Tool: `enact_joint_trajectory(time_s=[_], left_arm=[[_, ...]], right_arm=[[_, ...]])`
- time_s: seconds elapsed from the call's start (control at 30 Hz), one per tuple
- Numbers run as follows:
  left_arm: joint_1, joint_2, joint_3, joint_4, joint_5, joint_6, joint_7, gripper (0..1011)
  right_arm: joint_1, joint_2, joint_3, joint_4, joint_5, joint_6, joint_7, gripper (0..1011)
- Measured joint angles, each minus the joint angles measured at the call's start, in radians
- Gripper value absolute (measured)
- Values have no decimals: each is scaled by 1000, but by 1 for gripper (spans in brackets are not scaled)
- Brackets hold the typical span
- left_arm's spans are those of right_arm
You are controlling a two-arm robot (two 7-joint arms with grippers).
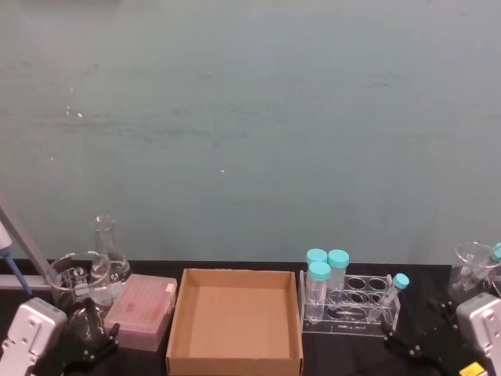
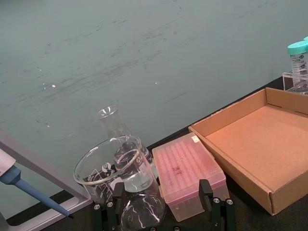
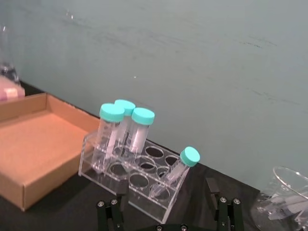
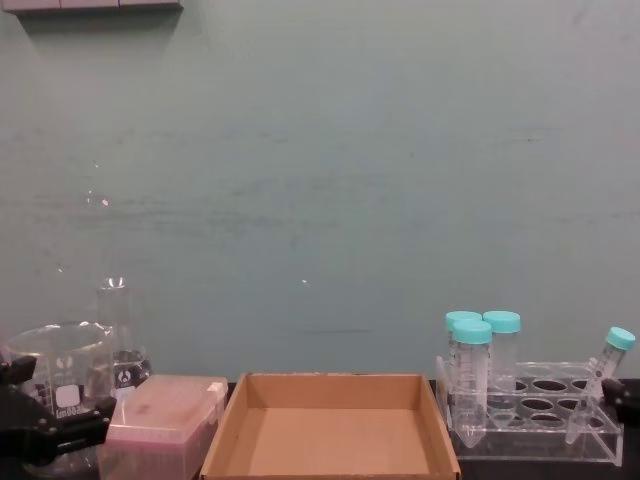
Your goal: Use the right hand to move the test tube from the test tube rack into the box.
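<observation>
One slim test tube [image 3: 175,169] aslant in the rack [image 3: 98,166], just beyond the released right claw [image 3: 166,202]

Low left pincer [image 2: 161,192], right pincer [image 3: 166,187], both spread

Black left claw [image 2: 160,202] and right claw [image 3: 166,204], silver screws [image 3: 220,199] on fingers [image 3: 223,214]; pale grey wrist housings [image 1: 33,329]

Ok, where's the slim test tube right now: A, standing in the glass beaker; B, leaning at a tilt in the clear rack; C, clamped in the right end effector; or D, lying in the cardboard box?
B: the slim test tube leans tilted in an end hole of the test tube rack, teal cap up.
</observation>
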Motion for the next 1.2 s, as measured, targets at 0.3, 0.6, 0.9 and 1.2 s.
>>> enact_joint_trajectory(time_s=[0.3, 0.6, 0.9, 1.2], left_arm=[[0, 0, 0, 0, 0, 0, 0, 1000], [0, 0, 0, 0, 0, 0, 0, 1000], [0, 0, 0, 0, 0, 0, 0, 1000], [0, 0, 0, 0, 0, 0, 0, 1000]], right_arm=[[38, -64, 61, 50, 90, 11, 49, 1000], [95, -140, 106, 125, 160, 66, 80, 1000], [167, -205, 120, 229, 190, 113, 130, 1000], [201, -241, 126, 282, 186, 124, 164, 1000]])
